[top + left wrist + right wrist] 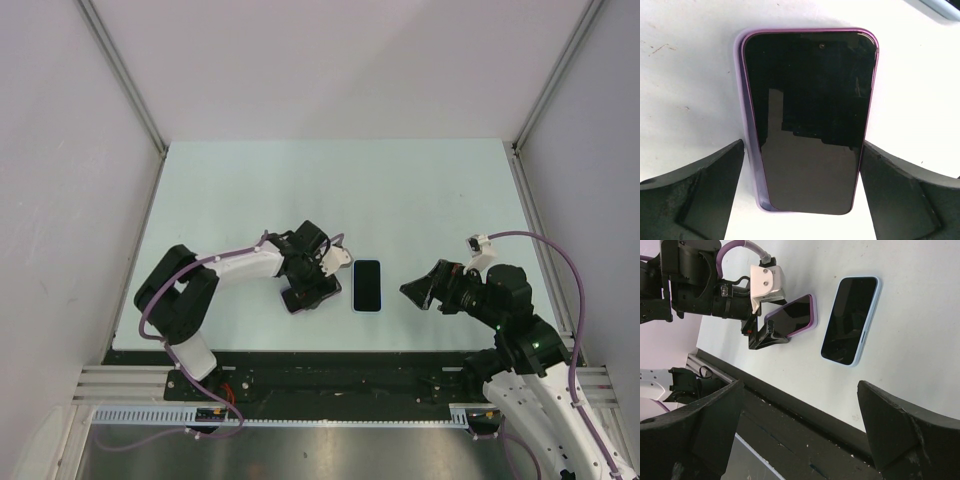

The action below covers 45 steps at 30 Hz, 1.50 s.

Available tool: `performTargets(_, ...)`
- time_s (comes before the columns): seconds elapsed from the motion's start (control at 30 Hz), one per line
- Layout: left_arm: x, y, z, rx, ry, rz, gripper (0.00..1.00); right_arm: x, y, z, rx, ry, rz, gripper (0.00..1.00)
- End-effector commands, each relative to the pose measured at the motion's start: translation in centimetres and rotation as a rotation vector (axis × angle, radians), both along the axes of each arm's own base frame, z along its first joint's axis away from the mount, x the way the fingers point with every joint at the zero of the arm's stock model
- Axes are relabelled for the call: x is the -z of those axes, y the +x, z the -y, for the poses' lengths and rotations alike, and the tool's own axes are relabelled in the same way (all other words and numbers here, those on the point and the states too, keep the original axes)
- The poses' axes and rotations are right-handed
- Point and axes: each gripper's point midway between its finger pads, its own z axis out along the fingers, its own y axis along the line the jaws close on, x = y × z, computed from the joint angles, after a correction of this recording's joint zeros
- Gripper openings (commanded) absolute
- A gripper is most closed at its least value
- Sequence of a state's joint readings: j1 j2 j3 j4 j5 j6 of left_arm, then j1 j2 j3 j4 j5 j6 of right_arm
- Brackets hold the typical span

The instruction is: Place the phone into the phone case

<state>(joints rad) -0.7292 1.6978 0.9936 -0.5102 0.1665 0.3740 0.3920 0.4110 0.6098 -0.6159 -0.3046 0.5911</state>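
We see the phone [810, 120] lying screen up in the purple case [747, 150], straddled by the wide-open jaws of the left gripper [802, 167]. The case's left wall shows more than its right, so we judge that side may not be fully seated. Closing there could pinch the wall, pop the phone out or skid both. A blue phone [367, 285] lies just right of the case. The right gripper [415, 292], jaws also open, hovers further right and could knock it.
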Motion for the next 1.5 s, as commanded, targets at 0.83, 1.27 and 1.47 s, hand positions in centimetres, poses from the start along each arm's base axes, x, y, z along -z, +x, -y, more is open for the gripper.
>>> performTargets(0.83, 1.9, -4.6, 1.2, -0.500, -0.136, -0.196, 0.81, -1.5, -0.5, -1.2, -0.071, 0.057, 0.040, 1.00)
performTargets(1.27, 1.1, -2.6, 0.5, -0.631, -0.111, -0.128, 1.00, -1.9, -1.3, -1.1, -0.078, 0.074, 0.052, 1.00)
performTargets(1.47, -6.0, 1.3, 0.2, -0.667, -0.220, 0.090, 1.00, -0.7, -0.7, -0.8, -0.034, 0.056, -0.022, 1.00)
